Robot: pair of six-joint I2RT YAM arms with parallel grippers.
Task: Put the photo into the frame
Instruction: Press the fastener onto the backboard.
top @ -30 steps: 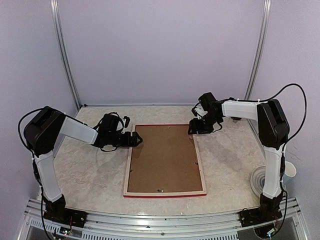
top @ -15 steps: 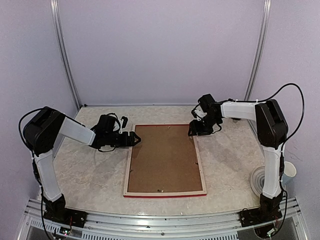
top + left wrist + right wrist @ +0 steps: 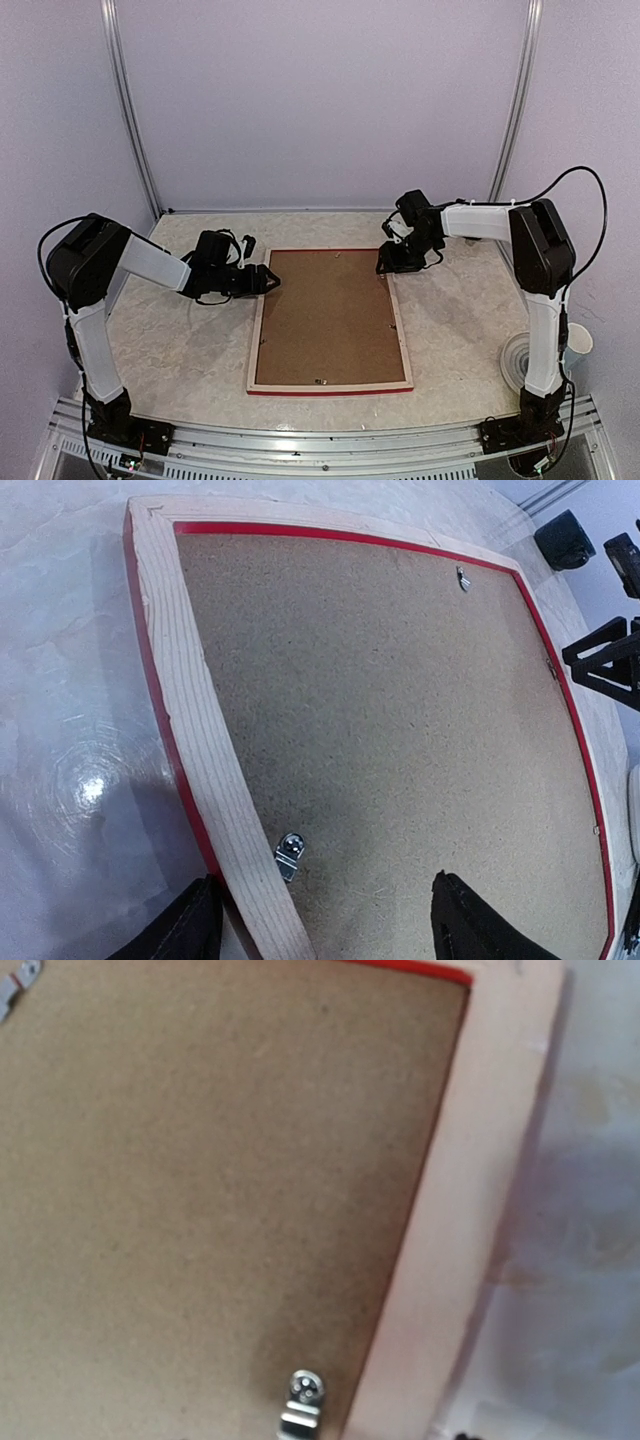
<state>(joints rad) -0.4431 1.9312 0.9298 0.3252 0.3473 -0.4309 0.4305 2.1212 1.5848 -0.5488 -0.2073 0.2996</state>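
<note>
Red frame [image 3: 330, 386] (brown backing [image 3: 328, 315] upward)

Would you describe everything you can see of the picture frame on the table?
The frame lies flat, face down, on the marbled table, long sides running away from the arms. Its rails look like pale wood with bright red outer edges. A brown hardboard backing panel fills it, held by small metal turn clips. The left gripper, open, straddles its left rail; the right gripper is over the far right corner.

Right wrist view blurred; right hand [image 3: 388, 263] opening unreadable; frame [image 3: 165, 660] cut by wrist-view edges.
</note>
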